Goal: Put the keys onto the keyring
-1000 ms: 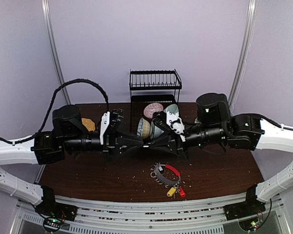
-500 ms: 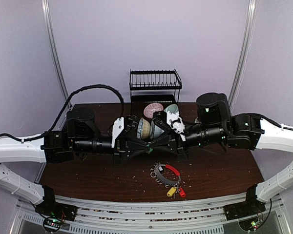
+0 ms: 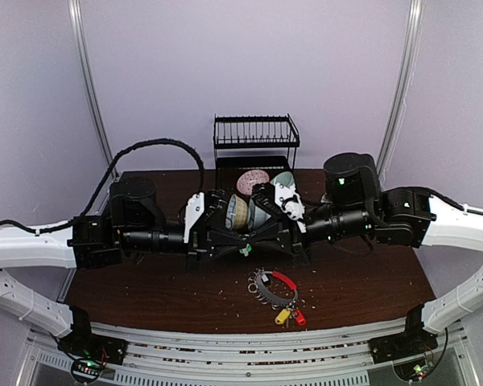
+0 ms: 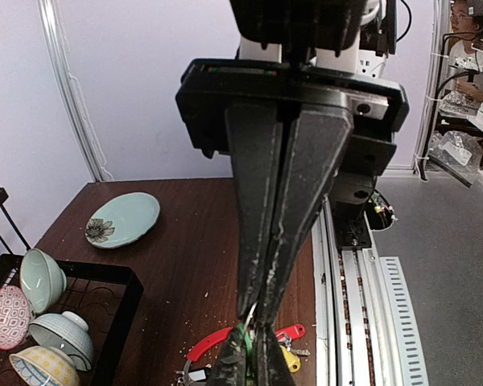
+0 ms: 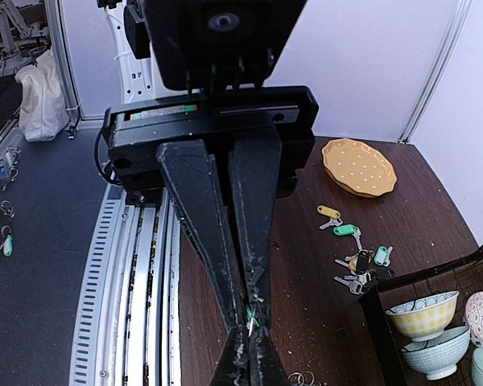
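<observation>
The left gripper (image 5: 247, 312) has its fingers pressed together at the tips, and the right gripper (image 4: 256, 312) is closed tight as well. The two meet nose to nose in the air, with the green-tagged key (image 4: 244, 341) caught between the four tips. Both seem to pinch it, though which end each one holds is too small to tell. This meeting point hangs above the table (image 3: 145, 283), just behind the keyring (image 3: 265, 283) and slightly toward the left arm's side of it. The keyring lies flat and untouched, its red sleeve (image 3: 284, 280) on the arc toward the right arm, and a yellow-tagged key (image 3: 282, 316) and a red-tagged key (image 3: 299, 318) rest at its near edge. More loose keys (image 5: 356, 259) lie well beyond the keyring on the left arm's side. This looks like a hand-over or re-grip of one key in mid-air, made so that its hole or small ring points the right way before threading, and the key is not yet on the keyring. The next move probably calls for one gripper to let go cleanly while the other keeps the key from twisting. The freed gripper would then need to go down and steady the keyring, so the key can be brought to it and worked on with a fine, well-aimed motion.
</observation>
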Robot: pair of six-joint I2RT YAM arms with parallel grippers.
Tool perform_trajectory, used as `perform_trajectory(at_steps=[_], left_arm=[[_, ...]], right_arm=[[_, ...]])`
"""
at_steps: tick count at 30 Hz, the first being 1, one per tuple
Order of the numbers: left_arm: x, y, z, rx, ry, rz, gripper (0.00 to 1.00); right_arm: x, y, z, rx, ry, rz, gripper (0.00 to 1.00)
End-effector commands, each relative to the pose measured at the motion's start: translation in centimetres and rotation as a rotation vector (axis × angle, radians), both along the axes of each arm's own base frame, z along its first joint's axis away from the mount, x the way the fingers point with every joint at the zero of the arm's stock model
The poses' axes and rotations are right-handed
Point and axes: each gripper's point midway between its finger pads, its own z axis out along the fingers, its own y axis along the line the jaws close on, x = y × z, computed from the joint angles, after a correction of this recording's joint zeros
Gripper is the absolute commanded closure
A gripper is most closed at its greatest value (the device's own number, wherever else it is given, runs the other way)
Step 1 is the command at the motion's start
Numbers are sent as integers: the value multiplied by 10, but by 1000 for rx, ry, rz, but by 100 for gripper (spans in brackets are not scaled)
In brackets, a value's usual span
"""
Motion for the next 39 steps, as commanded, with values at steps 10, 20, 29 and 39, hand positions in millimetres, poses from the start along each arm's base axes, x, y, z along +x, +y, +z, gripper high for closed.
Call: perform_trajectory(at_steps=[10,20,29,39], left_arm=[[0,7,33,-133,-65,16,100],[3,9,29,-107,-88,31,100],[1,11,32,-121,-90,26,100],[0,11,33,-127,-92,22,100]], right_arm=[[-7,1,11,58,4,24,85],[-11,-6,28,146,-8,25,65],[-7,2,32,211,58,13,70],[3,7,27,205,79,-25,82]])
